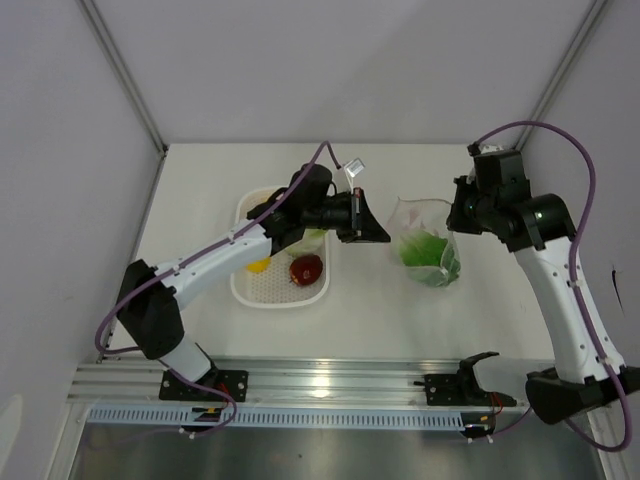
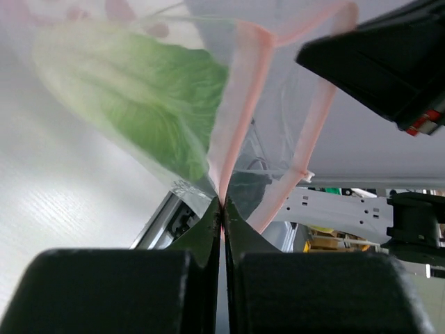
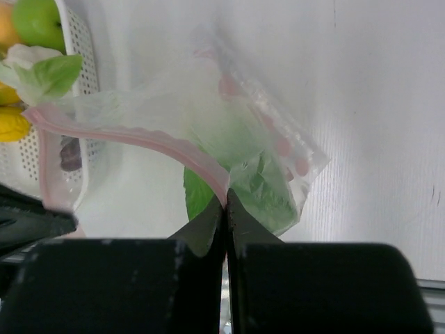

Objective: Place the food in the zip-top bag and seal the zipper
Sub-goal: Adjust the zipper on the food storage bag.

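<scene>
- Got the left gripper [image 2: 222,209] pressed together on the zipper [image 2: 240,118], with the pink strip nipped right at the fingertips at the left end of the bag mouth.
- Same on the other side: right gripper [image 3: 224,198] pinched tight on the right end of the zipper, thin film and pink strip caught between the pads.
- Holding the zip-top bag [image 1: 425,235] strung between both grippers, over the right-centre of the table [image 1: 380,330].
- Mouth gaping open, the two pink lips well apart in both wrist views. Zipper not sealed.
- Can't tell whether the bag's bottom rests on the table or hangs just off it.
- Seeing one lettuce [image 1: 430,250] inside the bag, sitting low, green leaf against the clear wall beside the pink dots.
- Rest of the food over in the white perforated basket [image 1: 275,292], left of the bag and apart from it, partly under the left arm.
- In the basket: dark red apple [image 1: 306,268] near the right wall, yellow fruit [image 1: 258,265] to its left.
- Also in there per right wrist view: second lettuce [image 3: 45,73], lime-green fruit [image 3: 38,21] above it, and an orange fruit [image 3: 5,31] cut off at the frame edge.
</scene>
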Controlling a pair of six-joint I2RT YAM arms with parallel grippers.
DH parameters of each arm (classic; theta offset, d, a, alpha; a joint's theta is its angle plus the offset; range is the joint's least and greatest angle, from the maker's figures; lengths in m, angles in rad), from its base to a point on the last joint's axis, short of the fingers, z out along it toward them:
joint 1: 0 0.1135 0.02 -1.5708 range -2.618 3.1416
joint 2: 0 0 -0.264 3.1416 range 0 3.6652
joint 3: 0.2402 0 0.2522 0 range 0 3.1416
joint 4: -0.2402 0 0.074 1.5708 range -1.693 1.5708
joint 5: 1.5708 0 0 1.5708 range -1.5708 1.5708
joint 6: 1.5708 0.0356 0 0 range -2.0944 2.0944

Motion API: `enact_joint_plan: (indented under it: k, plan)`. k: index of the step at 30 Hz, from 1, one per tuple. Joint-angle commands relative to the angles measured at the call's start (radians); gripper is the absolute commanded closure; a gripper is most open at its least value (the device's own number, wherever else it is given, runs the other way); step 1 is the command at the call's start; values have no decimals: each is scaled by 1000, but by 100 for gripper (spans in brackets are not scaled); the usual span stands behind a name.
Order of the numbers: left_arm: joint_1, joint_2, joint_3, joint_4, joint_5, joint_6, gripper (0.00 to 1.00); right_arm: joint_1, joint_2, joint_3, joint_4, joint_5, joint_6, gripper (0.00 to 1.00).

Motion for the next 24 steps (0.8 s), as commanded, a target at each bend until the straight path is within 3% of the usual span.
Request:
enact_joint_plan:
  k: [1, 3, 8, 10, 12, 16, 17, 21, 24]
  plan:
    - [-11, -103, 47, -19, -23, 33, 99, -4, -20, 59, 15, -17, -13, 100]
    - [-13, -122, 26, 3, -29, 31, 99, -5, -35, 70, 16, -25, -7, 100]
    - [24, 37, 39, -74, 41, 34, 100, -59, -3, -195, 126, -138, -7, 100]
    - [21, 24, 67, -80, 37, 51, 100, -65, 28, -166, 74, -137, -21, 100]
    - [1, -87, 87, -75, -18, 71, 100, -64, -11, -61, 55, -113, -30, 100]
    - [-16, -126, 155, -123, -74, 125, 100, -65, -16, 151, -10, -66, -30, 100]
    - [-16, -113, 133, -128, -72, 126, 100, -65, -15, 147, 3, -77, -23, 100]
    - [-5, 28, 57, -111, 21, 82, 99, -67, -27, -130, 98, -169, 2, 100]
    - [-22, 6, 38, -74, 17, 91, 99, -67, -36, -102, 77, -178, -2, 100]
